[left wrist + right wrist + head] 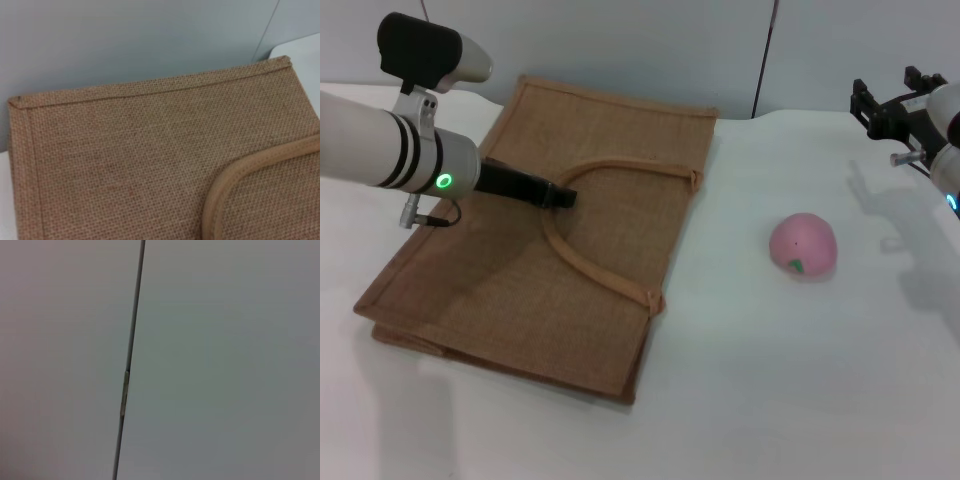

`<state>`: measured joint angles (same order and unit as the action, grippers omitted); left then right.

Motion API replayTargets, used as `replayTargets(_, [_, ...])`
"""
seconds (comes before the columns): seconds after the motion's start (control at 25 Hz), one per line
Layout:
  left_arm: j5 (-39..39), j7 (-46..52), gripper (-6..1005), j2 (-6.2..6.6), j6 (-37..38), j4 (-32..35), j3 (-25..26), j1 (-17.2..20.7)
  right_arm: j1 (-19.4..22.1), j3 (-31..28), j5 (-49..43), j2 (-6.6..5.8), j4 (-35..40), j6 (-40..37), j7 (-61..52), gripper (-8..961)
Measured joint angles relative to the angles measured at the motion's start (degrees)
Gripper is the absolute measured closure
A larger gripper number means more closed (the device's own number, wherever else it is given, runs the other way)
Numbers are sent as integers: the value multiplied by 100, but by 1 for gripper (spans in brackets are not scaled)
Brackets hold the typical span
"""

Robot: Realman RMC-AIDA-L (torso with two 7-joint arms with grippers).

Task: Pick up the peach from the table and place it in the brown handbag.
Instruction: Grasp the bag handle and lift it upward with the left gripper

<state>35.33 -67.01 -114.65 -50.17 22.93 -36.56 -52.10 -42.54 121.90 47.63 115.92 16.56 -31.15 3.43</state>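
Flat on the white tabletop lay the brown handbag, the left gripper over its handle, its opening impossible to judge. Well right sat the peach; the right gripper hung beyond, empty, opening unclear.

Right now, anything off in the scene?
The brown handbag lies flat on the table, mouth closed, so there is no opening for the peach. The left gripper is at the handle. The right gripper is raised at the far right.

Plain grey wall with vertical seam
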Motion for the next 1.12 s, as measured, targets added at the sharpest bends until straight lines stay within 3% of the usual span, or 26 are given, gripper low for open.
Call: replayTargets(1.12, [-7, 54, 578, -88, 426, -69, 14, 53, 0, 0, 0, -9, -4, 4, -25, 287])
